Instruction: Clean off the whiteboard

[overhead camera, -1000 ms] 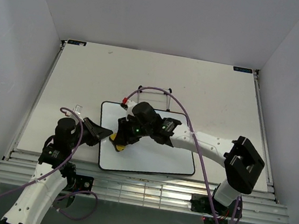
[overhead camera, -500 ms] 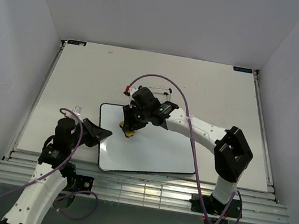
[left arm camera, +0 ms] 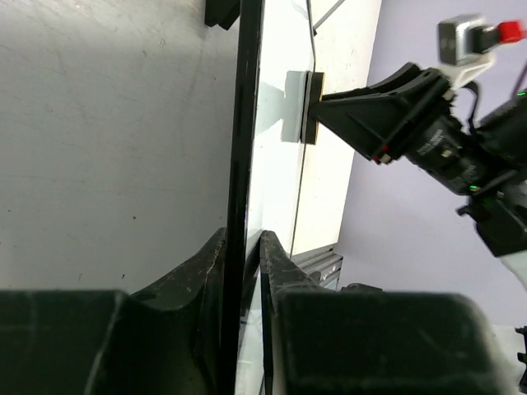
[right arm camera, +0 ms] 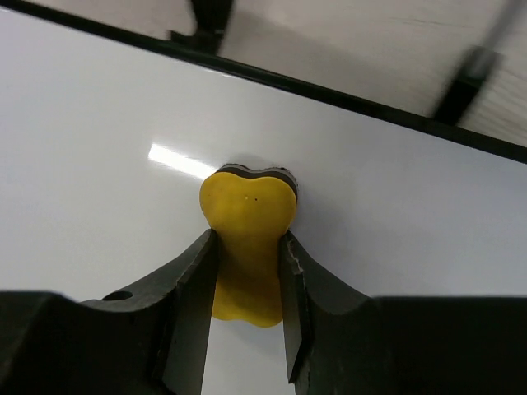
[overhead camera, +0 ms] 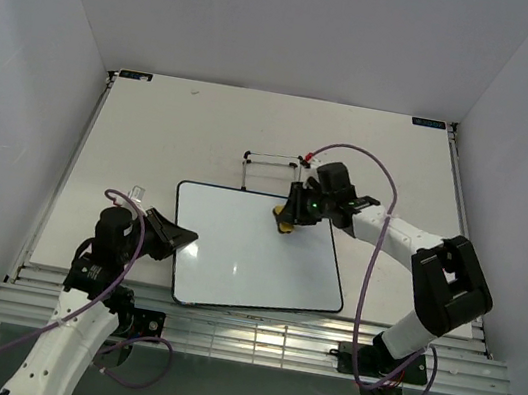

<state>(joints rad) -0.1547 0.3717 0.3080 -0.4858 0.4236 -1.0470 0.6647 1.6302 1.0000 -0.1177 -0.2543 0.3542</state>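
Right now it's mid-wipe: whiteboard [overhead camera: 244,255] lies flat on the tabletop [overhead camera: 154,128], near-ctr, just in front of the arm bases, w/ the small black wire stand [overhead camera: 275,162] just behind its far edge. The right fingers [overhead camera: 292,214] are clenched on the yellow eraser [right arm camera: 247,202], gripping it by the waist, pad pressed down on the glossy surface close to the far frame, toward the board's far-right corner. The left fingers [overhead camera: 184,236] sit one each side of the thin black frame at the board's left edge, grasping it; looks like a bracing hold so the board won't skate under the wipe. From the top view the surface reads almost all clean, no handwriting legible; there's a faint speck near the lower middle, can't tell if ink or glare. So, judging by that, the erasing step is prob. far along, w/ a check pass left. Next move calls for dragging the eraser back toward the near side w/ the pad flat and pressure even, esp. over that speck, w/o running off the frame or knocking the stand behind. The left hold should be firm enough that the board doesn't pivot while the other arm pushes.
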